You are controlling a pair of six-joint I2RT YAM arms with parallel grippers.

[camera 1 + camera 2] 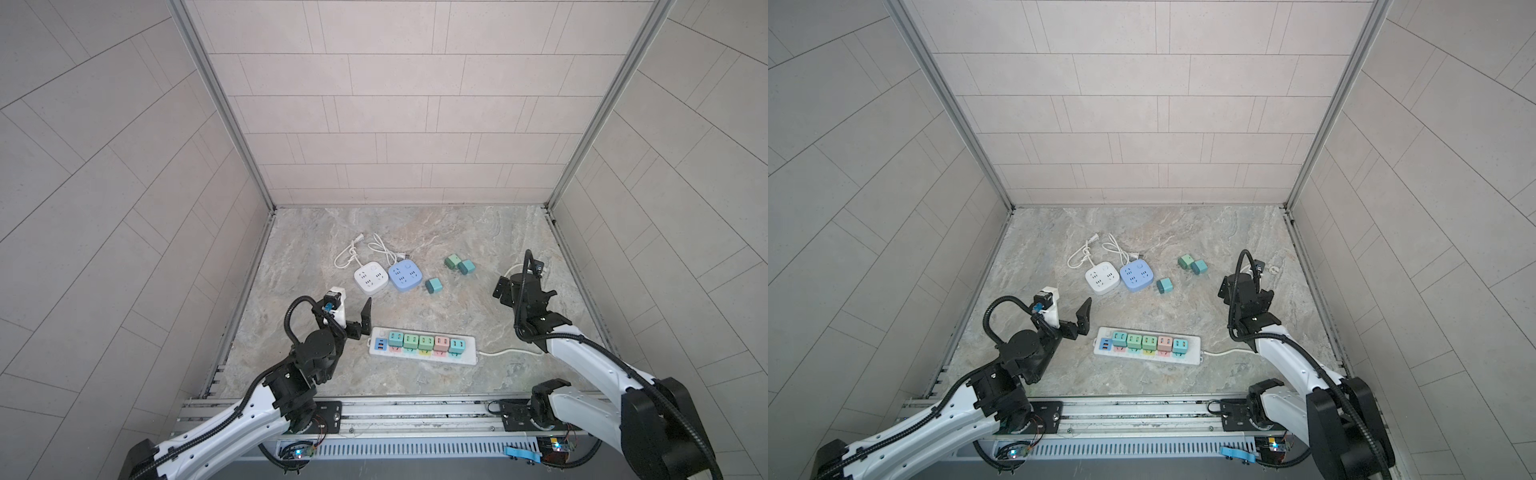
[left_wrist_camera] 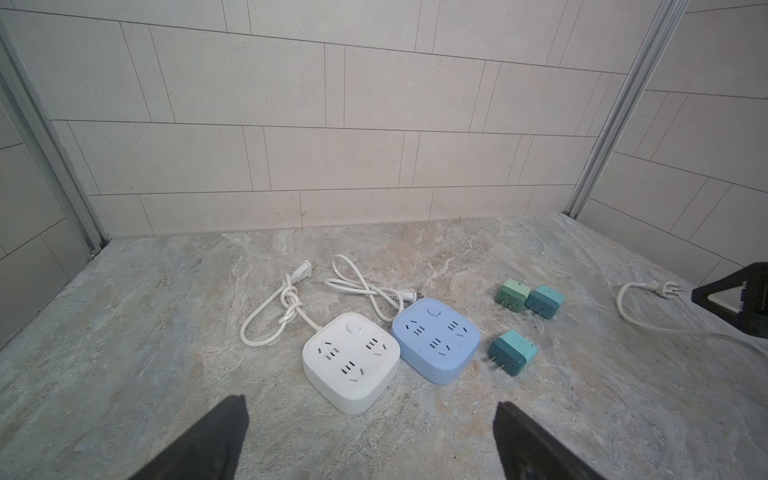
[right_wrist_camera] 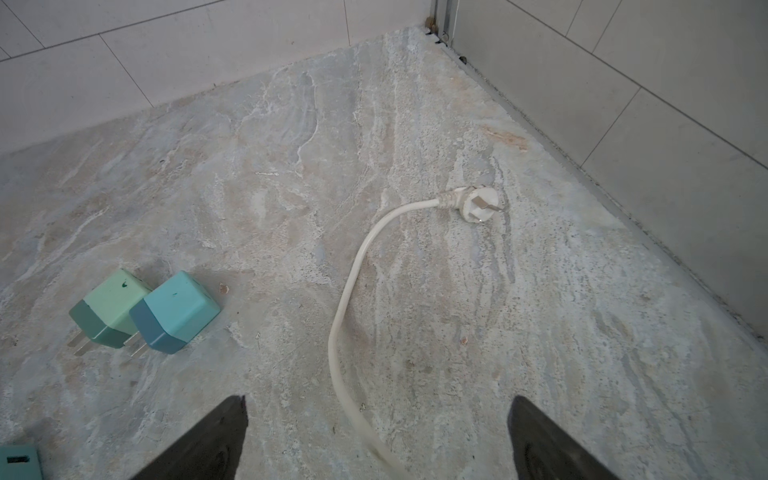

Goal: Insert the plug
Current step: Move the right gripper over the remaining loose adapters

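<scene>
Teal paired plugs [image 3: 174,316] lie on their sides nearer the right gripper [image 3: 378,399] than the left gripper [image 2: 370,403], both gaping empty.

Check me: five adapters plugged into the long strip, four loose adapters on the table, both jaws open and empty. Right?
Wrong count: a top view shows three loose adapters, not four. The rest stands: five plugged into the long strip, and the left gripper and right gripper have jaws open and empty.
</scene>
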